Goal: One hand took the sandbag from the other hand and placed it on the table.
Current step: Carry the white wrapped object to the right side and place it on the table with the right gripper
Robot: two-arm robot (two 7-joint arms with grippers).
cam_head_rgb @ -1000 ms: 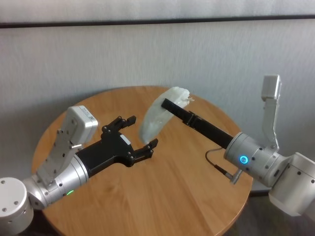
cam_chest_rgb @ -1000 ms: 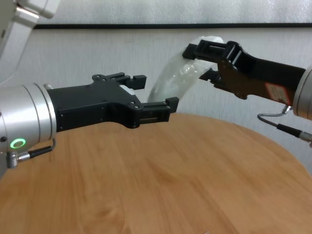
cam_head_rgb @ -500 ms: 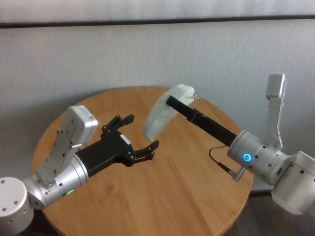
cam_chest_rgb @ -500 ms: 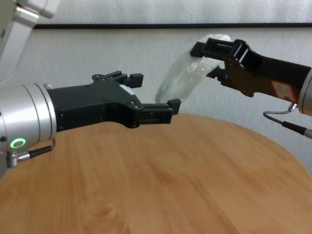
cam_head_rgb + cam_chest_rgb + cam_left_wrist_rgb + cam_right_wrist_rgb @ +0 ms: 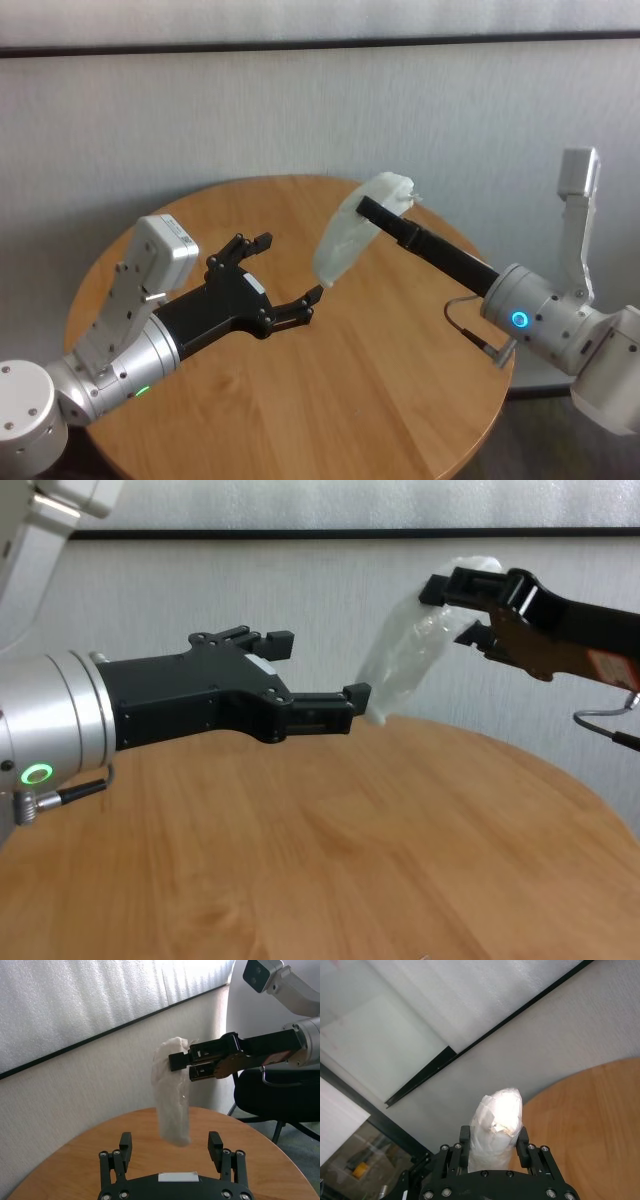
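Observation:
My right gripper [image 5: 372,207], on the blue-ring wrist, is shut on the top end of the white sandbag [image 5: 345,240]. The sandbag hangs down from it above the far part of the round wooden table [image 5: 380,400]. My left gripper [image 5: 290,267], on the green-ring wrist, is open and empty, held above the table left of the sandbag and apart from it. In the chest view the sandbag [image 5: 405,665] hangs just right of the left gripper [image 5: 320,667], under the right gripper [image 5: 450,610]. The right wrist view shows the sandbag [image 5: 500,1115] between the fingers.
A grey wall with a black band stands close behind the table. A black office chair [image 5: 280,1100] stands beyond the table's edge on the right arm's side. The table's edge [image 5: 495,400] runs below the right wrist.
My right gripper has carried the sandbag to the right, out from between the left gripper's fingers. The left arm has stayed put with its fingers open.

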